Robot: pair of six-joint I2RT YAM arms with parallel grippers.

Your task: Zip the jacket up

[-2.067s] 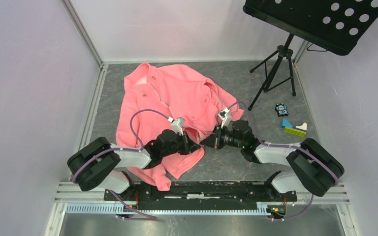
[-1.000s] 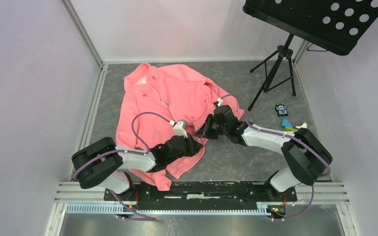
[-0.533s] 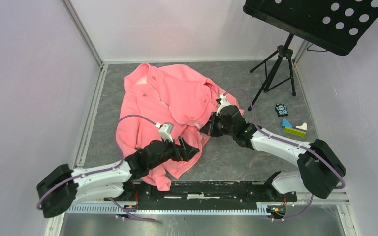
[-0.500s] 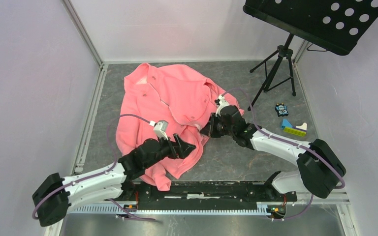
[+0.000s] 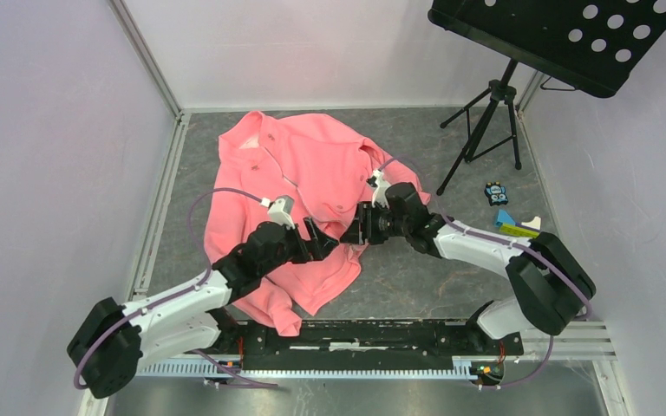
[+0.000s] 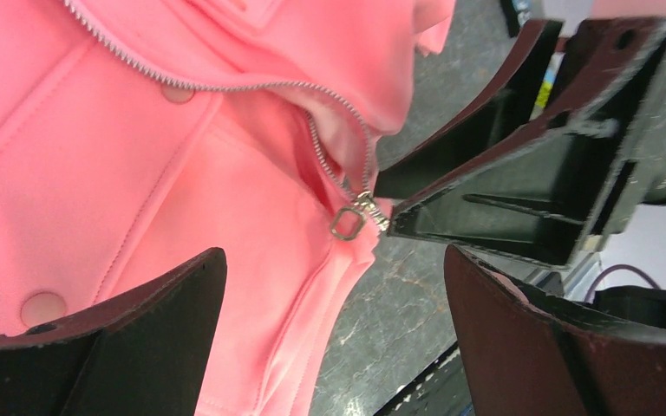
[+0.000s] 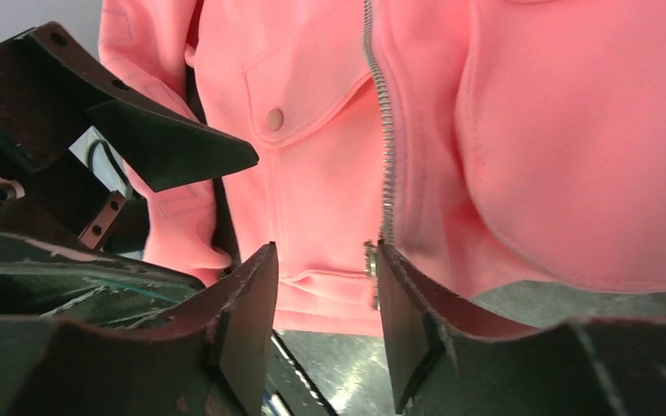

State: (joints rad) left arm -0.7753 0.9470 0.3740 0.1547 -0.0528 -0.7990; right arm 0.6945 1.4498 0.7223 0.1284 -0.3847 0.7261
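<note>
The coral-pink jacket [image 5: 303, 173] lies spread on the grey floor, collar toward the far left. Its pale zipper [image 6: 251, 84] runs down to a metal slider with a ring pull [image 6: 347, 224] near the hem. My left gripper [image 5: 319, 239] stands wide open just above the hem [image 6: 334, 260], the pull lying ahead of its fingers. My right gripper [image 5: 355, 232] faces it, open [image 7: 325, 260], with nothing between its fingers. The slider [image 7: 369, 260] rests right beside the right gripper's right finger [image 7: 416, 329]. The two grippers' tips nearly meet over the zipper's lower end.
A black music stand on a tripod [image 5: 486, 121] stands at the back right. A small toy [image 5: 496, 192] and a blue and yellow block [image 5: 517, 227] lie on the floor to the right. White walls close in on the left, back and right.
My left gripper opened wide and swung forward to the zipper's lower end. My right gripper's jaws have parted from shut, and it shifted slightly left toward the left gripper.
</note>
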